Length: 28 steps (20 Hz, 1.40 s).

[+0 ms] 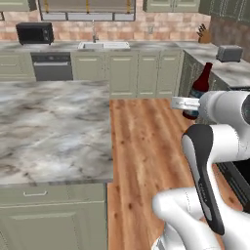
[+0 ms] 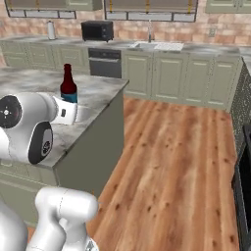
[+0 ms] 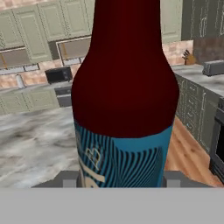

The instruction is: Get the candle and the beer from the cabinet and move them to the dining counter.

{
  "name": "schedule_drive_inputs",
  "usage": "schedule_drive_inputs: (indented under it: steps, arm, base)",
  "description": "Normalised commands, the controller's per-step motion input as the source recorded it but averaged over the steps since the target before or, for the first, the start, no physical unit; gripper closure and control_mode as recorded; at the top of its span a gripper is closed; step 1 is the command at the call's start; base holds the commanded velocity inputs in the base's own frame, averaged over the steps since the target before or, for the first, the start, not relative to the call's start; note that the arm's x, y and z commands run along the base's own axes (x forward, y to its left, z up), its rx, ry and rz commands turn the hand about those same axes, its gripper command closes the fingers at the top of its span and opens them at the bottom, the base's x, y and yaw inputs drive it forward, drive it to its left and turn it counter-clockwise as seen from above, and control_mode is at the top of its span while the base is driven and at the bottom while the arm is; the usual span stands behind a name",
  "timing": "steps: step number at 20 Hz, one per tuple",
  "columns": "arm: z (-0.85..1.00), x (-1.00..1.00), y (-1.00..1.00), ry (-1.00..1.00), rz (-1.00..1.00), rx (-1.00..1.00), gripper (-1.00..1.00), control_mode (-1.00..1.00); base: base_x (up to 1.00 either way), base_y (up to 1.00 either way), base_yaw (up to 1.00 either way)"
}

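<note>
The beer (image 1: 201, 84) is a dark red-brown bottle with a blue label, held upright in the air with my gripper (image 1: 192, 103) shut on its lower body. In the right base view the beer (image 2: 68, 84) stands out against the dining counter (image 2: 100, 90), with the gripper (image 2: 72, 111) at its label. The hand view has the beer (image 3: 127, 87) very close, between the fingertips (image 3: 69, 179). The dining counter (image 1: 53, 132) is a wide marbled slab to my left. The candle is out of view. Sage-green wall cabinets (image 1: 229, 10) hang at the top right; I cannot tell which is the cabinet.
Wooden floor (image 1: 141, 146) runs between the island and the far wall units. A sink (image 1: 103, 45), a black microwave (image 1: 34, 33) and a dishwasher (image 1: 52, 66) line the back wall. A toaster (image 1: 229, 52) and a knife block (image 1: 204, 34) stand on the right worktop.
</note>
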Motion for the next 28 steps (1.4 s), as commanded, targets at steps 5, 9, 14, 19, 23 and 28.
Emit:
schedule_drive_inputs:
  steps: [5, 9, 14, 19, 23, 28]
  arm:
    - [0.0, 0.0, 0.0, 0.0, 0.0, 0.0, 1.0, 1.0]
    - [0.0, 0.0, 0.0, 0.0, 0.0, 0.0, 1.0, 1.0]
    - [0.0, 0.0, 0.0, 0.0, 0.0, 0.0, 1.0, 1.0]
    - [0.0, 0.0, 0.0, 0.0, 0.0, 0.0, 1.0, 1.0]
    - [0.0, 0.0, 0.0, 0.0, 0.0, 0.0, 1.0, 1.0]
    - [0.0, 0.0, 0.0, 0.0, 0.0, 0.0, 1.0, 1.0]
  base:
    - [0.24, 0.82, -0.07]
    - [0.21, 0.66, 0.32]
    - [0.11, 0.41, 0.65]
    - [0.3, 0.42, 0.46]
    - [0.49, 0.55, 0.19]
    - [0.56, 0.63, 0.08]
